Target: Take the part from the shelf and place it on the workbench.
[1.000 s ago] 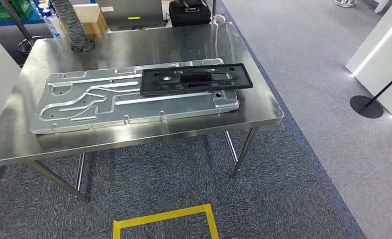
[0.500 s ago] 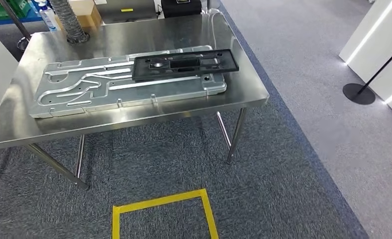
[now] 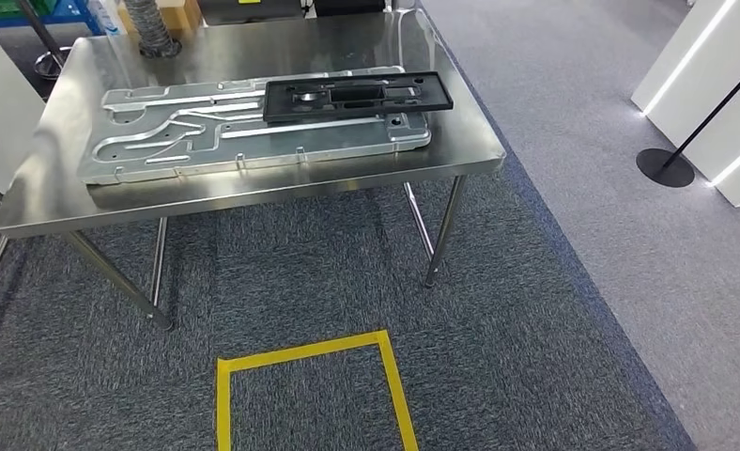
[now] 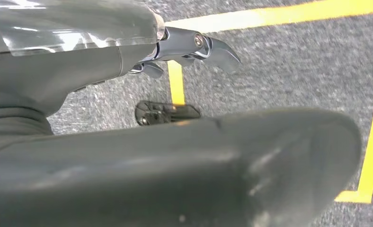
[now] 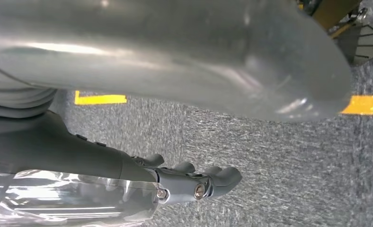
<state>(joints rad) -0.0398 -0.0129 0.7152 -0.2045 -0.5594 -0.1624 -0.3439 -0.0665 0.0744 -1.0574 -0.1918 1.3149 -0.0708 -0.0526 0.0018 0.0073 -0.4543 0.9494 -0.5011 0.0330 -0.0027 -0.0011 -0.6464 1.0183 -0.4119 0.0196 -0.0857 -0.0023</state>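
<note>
The black plastic frame part [image 3: 358, 97] lies flat on the large stamped metal plate [image 3: 254, 136], over the plate's right half, and the plate rests on the steel table [image 3: 254, 199], filling most of the top from near the left edge to near the right front corner. The part's long side runs parallel to the table's front edge. At the table's far left corner stands a ribbed grey hose [image 3: 150, 23].

Both arms hang down beside the body. The left hand [image 4: 184, 52], seen in the left wrist view above grey carpet, holds nothing; its fingers are loosely curled and apart from the thumb. The right hand [image 5: 189, 182] in the right wrist view is likewise empty, fingers gently bent and spread. Yellow floor tape [image 3: 310, 385] marks a square on the carpet in front of the table, and a black stanchion base [image 3: 665, 167] stands well off to the right.

Judging by the empty hands and the part lying on the table, the placing looks done. The robot appears to stand clear of the table; what the next move calls for is probably only to stay clear, or to turn toward the shelf if another part is due.
</note>
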